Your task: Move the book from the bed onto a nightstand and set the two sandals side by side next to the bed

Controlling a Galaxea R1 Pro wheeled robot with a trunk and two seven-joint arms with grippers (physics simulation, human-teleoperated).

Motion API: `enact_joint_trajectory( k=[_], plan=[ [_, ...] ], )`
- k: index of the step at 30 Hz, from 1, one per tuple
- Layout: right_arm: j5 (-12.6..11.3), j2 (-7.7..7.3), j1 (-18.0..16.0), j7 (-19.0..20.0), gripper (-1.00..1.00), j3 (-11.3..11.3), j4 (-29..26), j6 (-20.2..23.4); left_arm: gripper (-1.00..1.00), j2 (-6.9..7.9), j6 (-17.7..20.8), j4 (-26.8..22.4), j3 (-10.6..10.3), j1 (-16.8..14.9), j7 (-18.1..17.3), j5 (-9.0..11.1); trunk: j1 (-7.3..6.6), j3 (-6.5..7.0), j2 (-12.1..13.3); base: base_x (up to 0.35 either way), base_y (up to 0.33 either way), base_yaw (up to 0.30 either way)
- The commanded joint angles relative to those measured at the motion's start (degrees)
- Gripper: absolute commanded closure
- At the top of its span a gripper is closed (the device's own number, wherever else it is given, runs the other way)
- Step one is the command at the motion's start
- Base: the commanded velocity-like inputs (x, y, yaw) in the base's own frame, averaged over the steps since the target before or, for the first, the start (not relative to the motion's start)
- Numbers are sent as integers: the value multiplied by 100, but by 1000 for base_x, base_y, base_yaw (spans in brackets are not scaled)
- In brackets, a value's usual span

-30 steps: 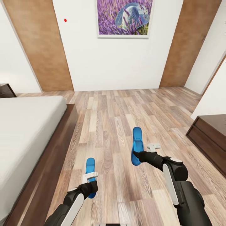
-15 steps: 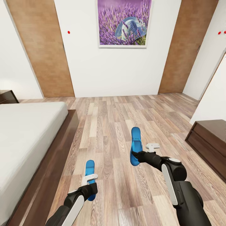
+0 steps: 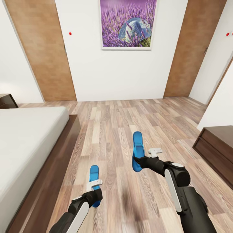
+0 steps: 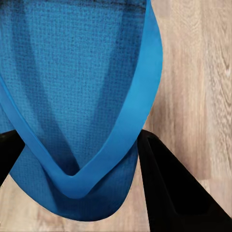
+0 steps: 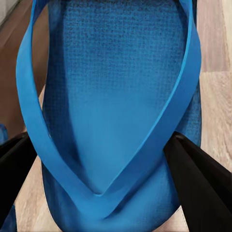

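Note:
My left gripper (image 3: 94, 191) is shut on one blue sandal (image 3: 94, 173), held above the wood-plank floor near the bed's frame. The left wrist view has that sandal (image 4: 82, 96) pinched between the black fingers (image 4: 166, 183) of the left gripper (image 4: 79, 159). My right gripper (image 3: 139, 160) is shut on the other blue sandal (image 3: 138, 149), further out over the floor. Up close, its sole and straps (image 5: 116, 106) sit between the fingers (image 5: 203, 183) of the right gripper (image 5: 104, 164). The off-white bed (image 3: 26, 139) lies at the left. The book is out of view.
A dark-brown nightstand corner (image 3: 6, 101) peeks from behind the bed at far left. A low dark-brown cabinet with drawers (image 3: 215, 145) stands at the right. Ahead are a white wall with a lavender painting (image 3: 127, 23) and brown wood panels (image 3: 42, 48). Open plank floor (image 3: 110, 129) stretches between.
The whole picture has shifted a little, so the camera has moved. Both grippers still hold their sandals. The right one has drifted slightly left.

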Motion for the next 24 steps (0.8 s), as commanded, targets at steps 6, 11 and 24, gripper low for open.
enact_joint_trajectory(
  k=[6,11,24],
  plan=[
    [-19,-3,-10,-6,100,-21,-9,321,100,3,13,8,-5,0,45,45,2,-5,-2,328,0,0],
    [-14,-9,-25,-6,100,-21,-9,343,100,3,14,9,-7,1,45,44,2,-5,-2,330,0,0],
    [-9,-18,-76,-6,100,-17,-7,795,100,2,15,9,-10,0,45,44,2,-5,-2,330,0,99]
  ],
)
